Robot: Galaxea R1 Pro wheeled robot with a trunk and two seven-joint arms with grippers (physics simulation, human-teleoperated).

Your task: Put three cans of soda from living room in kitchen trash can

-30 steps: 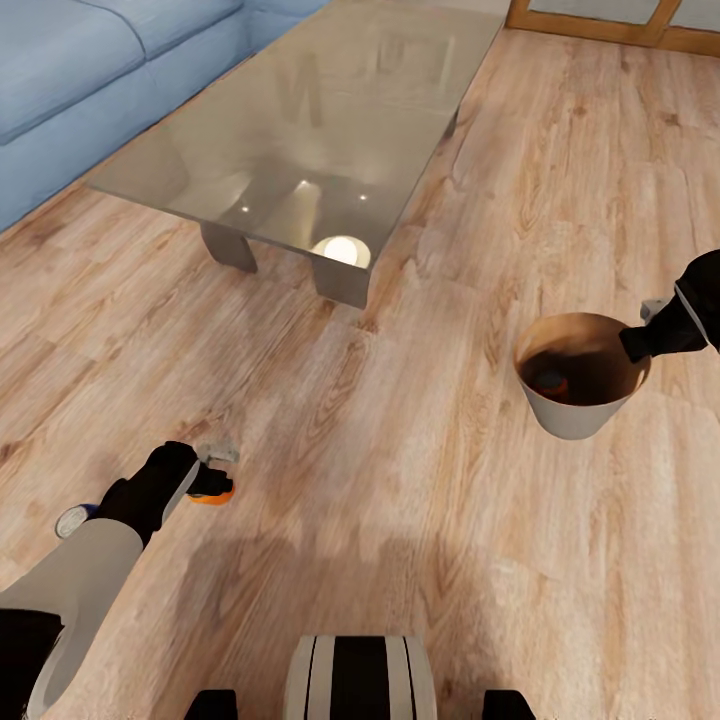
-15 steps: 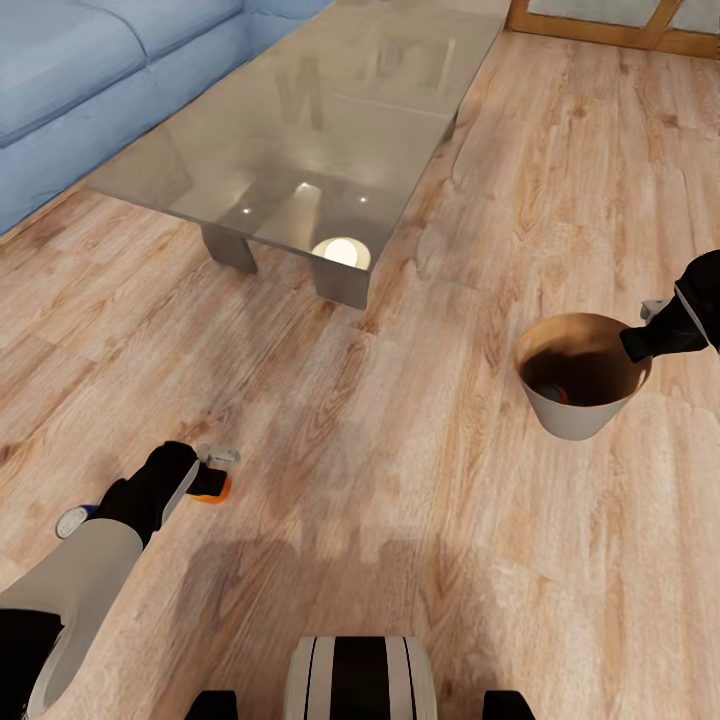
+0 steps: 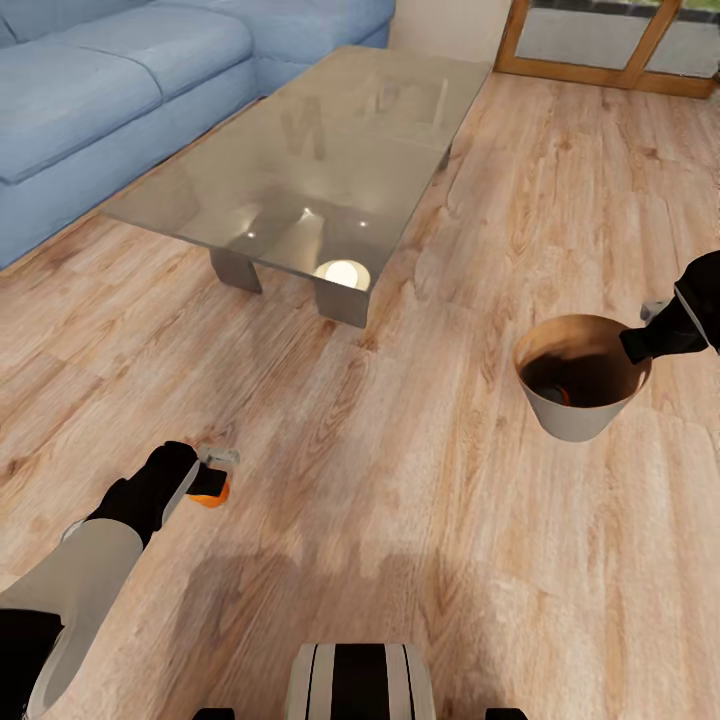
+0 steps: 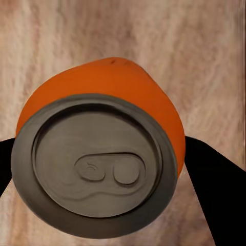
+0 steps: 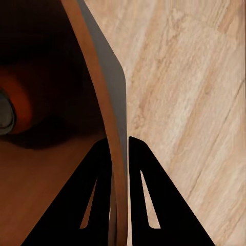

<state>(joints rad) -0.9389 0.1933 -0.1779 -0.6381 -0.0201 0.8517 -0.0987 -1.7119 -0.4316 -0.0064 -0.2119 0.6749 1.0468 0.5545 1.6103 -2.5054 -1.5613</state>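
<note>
The left tool (image 3: 215,475) clamps an orange can (image 4: 105,138) low over the plank floor (image 3: 400,520). The right tool (image 5: 119,146) pinches the trash can's rim (image 5: 110,118); inside lies what looks like another orange can (image 5: 11,105).

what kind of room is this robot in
Most likely a living room: a light-blue sectional sofa stands beside a low glass-topped coffee table on a light wood plank floor, with a wood-framed glass door at the far side.
</note>
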